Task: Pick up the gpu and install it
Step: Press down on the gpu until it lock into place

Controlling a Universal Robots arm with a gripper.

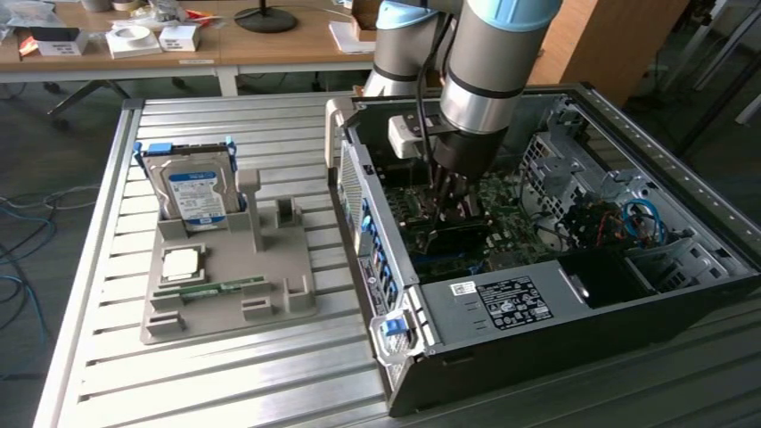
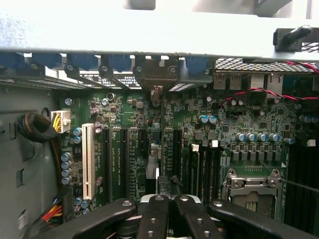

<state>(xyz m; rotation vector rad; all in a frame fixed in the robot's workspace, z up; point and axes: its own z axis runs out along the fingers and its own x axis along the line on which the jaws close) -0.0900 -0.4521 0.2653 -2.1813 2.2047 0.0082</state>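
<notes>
Showing, largest first: open PC case (image 1: 701, 267) on a slatted metal table (image 1: 238, 374); UR arm (image 1: 494, 62) reaching down into it. Gripper (image 1: 452, 201) low over the green motherboard (image 2: 249, 124), fingers (image 2: 157, 219) pressed together; a thin card edge, prob. the gpu (image 2: 153, 167), stands upright in a slot just ahead of the tips, though whether they clamp it is unclear. Grey parts tray (image 1: 226, 299) at the exterior view's left w/ hard drive (image 1: 191, 192) upright, CPU (image 1: 184, 261) and memory stick (image 1: 214, 287) lying flat.
</notes>
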